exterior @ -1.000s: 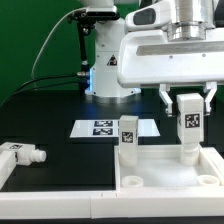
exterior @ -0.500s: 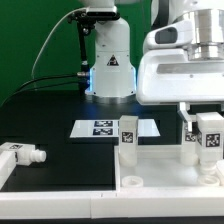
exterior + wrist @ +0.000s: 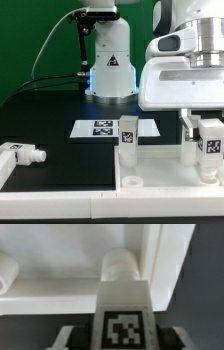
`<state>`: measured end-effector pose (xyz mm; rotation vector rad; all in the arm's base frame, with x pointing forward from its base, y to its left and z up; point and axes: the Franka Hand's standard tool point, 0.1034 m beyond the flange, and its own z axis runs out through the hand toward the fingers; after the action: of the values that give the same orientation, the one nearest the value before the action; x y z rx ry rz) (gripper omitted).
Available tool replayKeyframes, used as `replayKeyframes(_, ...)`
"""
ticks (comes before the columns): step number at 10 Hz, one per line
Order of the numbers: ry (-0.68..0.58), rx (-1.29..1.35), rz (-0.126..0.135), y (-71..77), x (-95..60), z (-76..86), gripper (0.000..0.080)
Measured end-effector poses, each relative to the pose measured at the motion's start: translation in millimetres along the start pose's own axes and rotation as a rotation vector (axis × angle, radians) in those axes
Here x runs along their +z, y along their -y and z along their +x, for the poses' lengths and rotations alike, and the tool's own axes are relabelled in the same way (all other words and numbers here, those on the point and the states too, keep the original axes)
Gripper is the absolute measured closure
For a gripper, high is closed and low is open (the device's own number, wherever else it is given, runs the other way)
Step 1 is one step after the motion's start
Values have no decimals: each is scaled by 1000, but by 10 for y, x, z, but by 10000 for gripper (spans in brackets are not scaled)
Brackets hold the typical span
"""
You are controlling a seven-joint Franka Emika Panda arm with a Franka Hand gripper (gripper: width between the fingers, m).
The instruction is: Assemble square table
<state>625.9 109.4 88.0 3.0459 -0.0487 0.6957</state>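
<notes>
The square table's white panel (image 3: 160, 178) lies at the front with its raised rim up. Two white legs stand upright in its far corner sockets, one (image 3: 127, 138) on the exterior view's left and one (image 3: 190, 150) on its right. My gripper (image 3: 210, 135) is shut on a third tagged leg (image 3: 211, 146), which hangs upright just right of that standing leg, over the panel's near right socket. In the wrist view the held leg (image 3: 124, 319) sits between my gripper's (image 3: 122, 336) fingers, with the panel's corner (image 3: 150, 258) beyond it.
Another leg (image 3: 20, 155) lies on its side on the black table at the exterior view's left. The marker board (image 3: 105, 128) lies behind the panel. The arm's white base (image 3: 108, 60) stands at the back.
My gripper has carried the held leg toward the exterior view's right and a little lower, uncovering the standing leg in the far right socket. The grip is unchanged.
</notes>
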Motion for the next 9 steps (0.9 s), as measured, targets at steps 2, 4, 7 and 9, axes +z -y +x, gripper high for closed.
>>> replayKeyframes(2, -30, -4, 1, 27, 23, 40, 512)
replayKeyframes(4, -38, -6, 0, 27, 46, 34, 512)
replayKeyframes(7, -23, -10, -7, 3, 127, -45, 512)
replayKeyframes(9, -28, -13, -9, -1, 149, -79, 512)
